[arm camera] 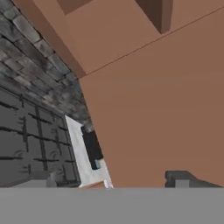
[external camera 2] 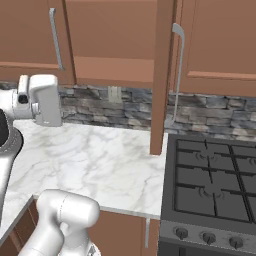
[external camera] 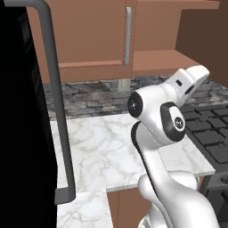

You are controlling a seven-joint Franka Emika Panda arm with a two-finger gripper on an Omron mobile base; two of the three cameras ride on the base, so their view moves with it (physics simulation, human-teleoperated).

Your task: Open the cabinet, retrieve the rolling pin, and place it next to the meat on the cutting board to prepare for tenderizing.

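Observation:
The brown wall cabinet (external camera 2: 115,40) has its right door (external camera 2: 162,75) swung out, edge-on toward me, with the silver bar handle (external camera 2: 177,70) on it. Its left door (external camera: 89,31) is shut, with its handle (external camera: 128,35) upright. The lower shelf (external camera: 160,61) inside looks bare. My gripper (arm camera: 109,181) is open and holds nothing. It faces the flat brown door face (arm camera: 157,109) at close range. The white hand (external camera: 189,80) hangs above the counter, near the open door. The rolling pin, the cutting board and the meat are out of view.
A white marble counter (external camera 2: 95,160) runs under the cabinet, backed by a grey stone wall (external camera 2: 125,107). A black gas stove (external camera 2: 215,185) adjoins it on the right. A tall black fridge with a grey handle (external camera: 58,111) stands at the left. Another brown cabinet (external camera 2: 220,45) hangs above the stove.

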